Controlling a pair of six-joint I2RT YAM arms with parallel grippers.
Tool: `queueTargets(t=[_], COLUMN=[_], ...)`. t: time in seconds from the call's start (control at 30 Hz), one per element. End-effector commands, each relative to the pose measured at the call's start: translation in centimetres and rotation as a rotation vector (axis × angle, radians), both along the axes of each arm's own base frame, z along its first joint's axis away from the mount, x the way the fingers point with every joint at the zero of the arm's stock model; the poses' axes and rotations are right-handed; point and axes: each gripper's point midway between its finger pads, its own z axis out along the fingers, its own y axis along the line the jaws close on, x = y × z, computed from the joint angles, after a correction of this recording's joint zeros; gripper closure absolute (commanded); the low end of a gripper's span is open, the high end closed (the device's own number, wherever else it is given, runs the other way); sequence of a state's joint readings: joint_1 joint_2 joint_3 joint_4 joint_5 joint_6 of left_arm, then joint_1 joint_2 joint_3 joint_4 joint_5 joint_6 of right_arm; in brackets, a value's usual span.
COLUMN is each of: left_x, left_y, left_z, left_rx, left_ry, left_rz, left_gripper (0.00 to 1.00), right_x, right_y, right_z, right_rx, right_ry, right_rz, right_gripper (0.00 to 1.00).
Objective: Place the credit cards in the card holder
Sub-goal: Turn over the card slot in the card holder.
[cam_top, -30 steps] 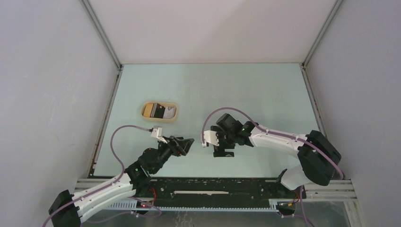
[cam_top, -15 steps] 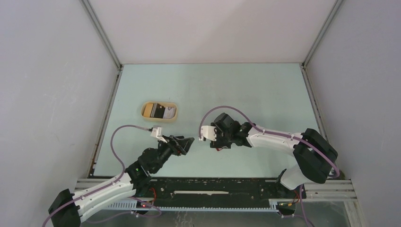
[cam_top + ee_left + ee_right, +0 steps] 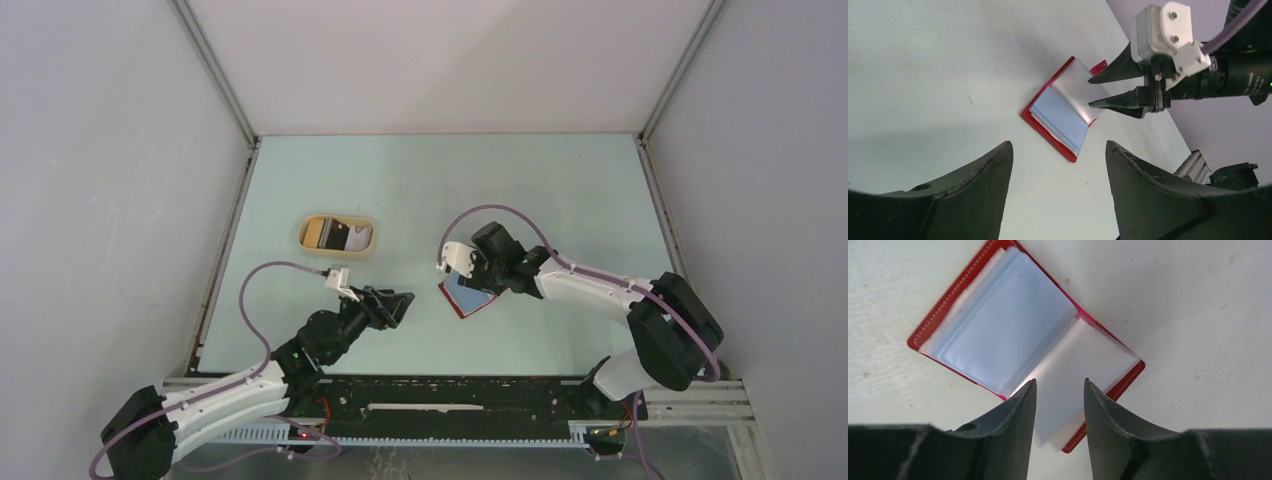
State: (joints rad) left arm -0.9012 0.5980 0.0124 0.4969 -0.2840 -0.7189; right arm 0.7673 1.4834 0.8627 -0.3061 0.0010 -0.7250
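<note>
Cards (image 3: 344, 237) in tan oval tray (image 3: 302, 236), red card holder (image 3: 466, 297) lying open

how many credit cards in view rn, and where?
3 that I can tell apart, all in the tan tray: a golden-brown card on its left side, a dark card in the middle, a whitish card on its right. Others may lie hidden beneath.

One red card holder (image 3: 466, 296) and one tan oval tray (image 3: 337, 218). In the tray, three cards (image 3: 335, 236) can be made out: one golden-brown, one whitish, one dark. Whether more lie beneath cannot be told. Two end effectors — the left end effector (image 3: 1058, 150) and the right end effector (image 3: 1058, 385).
</note>
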Motion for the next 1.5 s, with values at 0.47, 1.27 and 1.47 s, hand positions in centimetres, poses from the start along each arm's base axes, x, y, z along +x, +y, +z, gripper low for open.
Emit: queueTargets(t=[0.47, 1.27, 1.47], left_x=[-0.2, 3.5, 3.9], left_y=[-4.8, -11.3, -12.2], left_z=[-1.1, -6.3, -6.9], left_rx=[-0.050, 0.041, 0.065], left_ry=[0.096, 0.272, 0.289], left_rz=[-0.145, -0.177, -0.190], left_gripper=[0.53, 0.59, 0.54], right_x=[-0.5, -2.7, -2.8], right_y=[-1.1, -0.2, -0.1], right_z=[-2.5, -4.2, -4.2], right_rx=[0.095, 0.175, 0.169], right_ry=[0.397, 0.768, 0.773], right_rz=[-0.182, -0.267, -0.262], right_gripper=[0.80, 0.97, 0.96])
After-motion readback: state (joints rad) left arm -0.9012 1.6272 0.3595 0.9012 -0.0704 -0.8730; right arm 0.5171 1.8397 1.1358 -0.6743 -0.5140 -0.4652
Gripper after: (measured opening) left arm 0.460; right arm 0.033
